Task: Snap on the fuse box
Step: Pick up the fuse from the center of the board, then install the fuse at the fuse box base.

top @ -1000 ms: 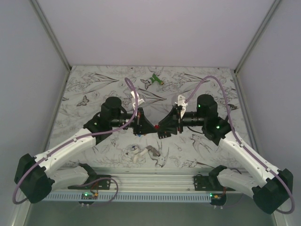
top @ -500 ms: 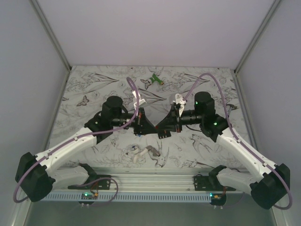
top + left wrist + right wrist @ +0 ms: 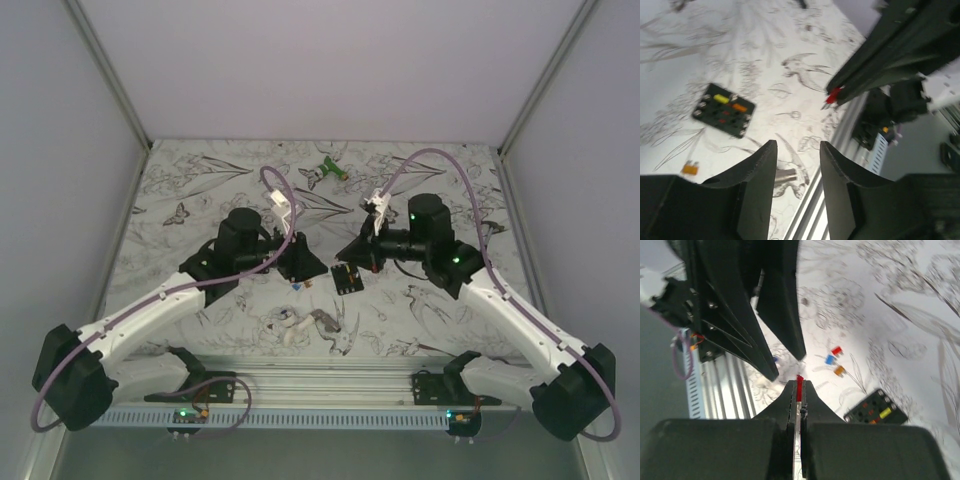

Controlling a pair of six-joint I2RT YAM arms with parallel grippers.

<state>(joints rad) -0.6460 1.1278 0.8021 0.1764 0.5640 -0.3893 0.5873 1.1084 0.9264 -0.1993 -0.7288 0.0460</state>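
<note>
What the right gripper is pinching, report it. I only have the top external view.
Observer: The right gripper is shut on a thin red fuse, held edge-on at its tip.
Operator: Next, the left gripper. Report its load.
Observer: The left gripper is open and holds nothing.
Operator: Describe the fuse box slots.
Observer: The fuse box has a yellow fuse and an orange fuse seated side by side in its top face.

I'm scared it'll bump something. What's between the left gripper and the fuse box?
Nothing: in the left wrist view, only bare printed table lies between the left gripper and the fuse box.
</note>
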